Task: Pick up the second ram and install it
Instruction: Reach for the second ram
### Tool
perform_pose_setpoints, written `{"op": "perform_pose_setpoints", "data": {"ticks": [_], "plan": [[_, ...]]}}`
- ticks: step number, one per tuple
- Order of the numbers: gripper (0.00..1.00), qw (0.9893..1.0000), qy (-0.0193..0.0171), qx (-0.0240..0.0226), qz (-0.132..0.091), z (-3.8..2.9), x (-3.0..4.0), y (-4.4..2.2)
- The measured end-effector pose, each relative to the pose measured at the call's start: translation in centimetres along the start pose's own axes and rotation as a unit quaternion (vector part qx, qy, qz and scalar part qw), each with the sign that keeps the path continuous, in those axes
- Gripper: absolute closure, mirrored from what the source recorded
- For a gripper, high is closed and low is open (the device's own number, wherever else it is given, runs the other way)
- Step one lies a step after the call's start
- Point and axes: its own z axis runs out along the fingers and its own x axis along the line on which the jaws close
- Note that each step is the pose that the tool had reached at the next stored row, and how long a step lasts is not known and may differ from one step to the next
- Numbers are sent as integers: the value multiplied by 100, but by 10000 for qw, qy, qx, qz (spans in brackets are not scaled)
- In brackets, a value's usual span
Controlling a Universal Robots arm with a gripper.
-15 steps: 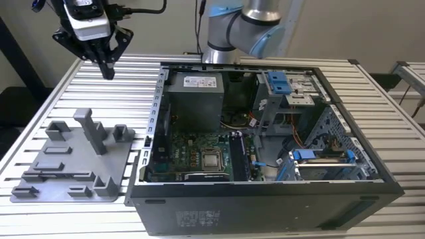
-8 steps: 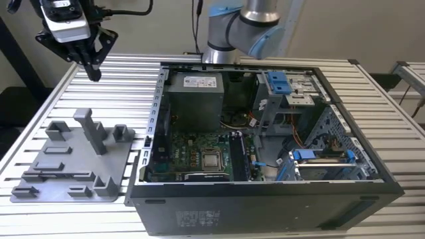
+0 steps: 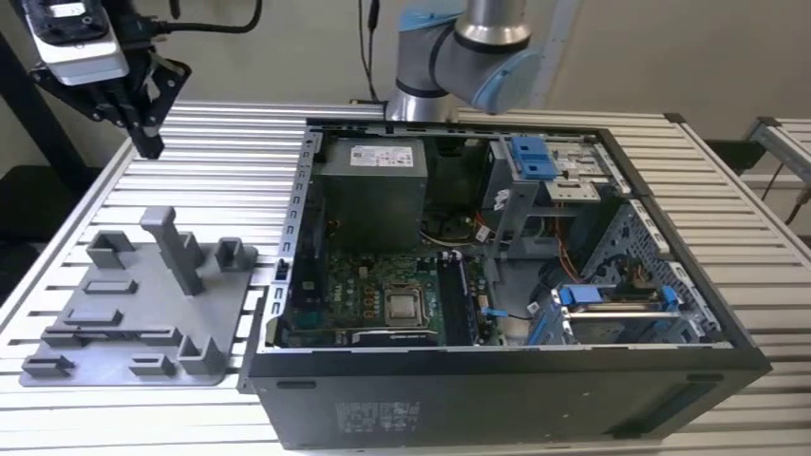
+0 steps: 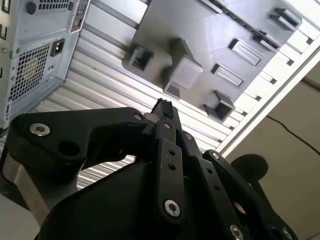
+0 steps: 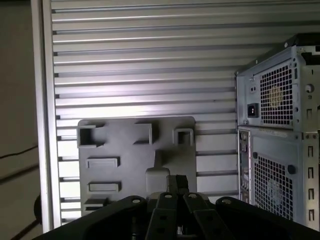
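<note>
Here, the gripper (image 3: 150, 144) (fingers pressed together) hovers above the grey tray (image 3: 218, 318).

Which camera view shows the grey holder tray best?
The exterior view: the whole holder tray shows, posts upright. The first wrist view has the gripper covering one edge; the second wrist view crops it.

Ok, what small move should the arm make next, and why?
Probably keep the gripper over the grey tray and open its jaws. It hangs above the tray, jaws shut on nothing I can make out, well apart from the open computer.
</note>
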Motion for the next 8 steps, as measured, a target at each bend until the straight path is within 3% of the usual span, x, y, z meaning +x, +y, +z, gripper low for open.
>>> {"op": "perform_pose_setpoints", "data": {"ticks": [8], "plan": [[89, 10000, 1, 0, -17, 7, 311, -59]]}}
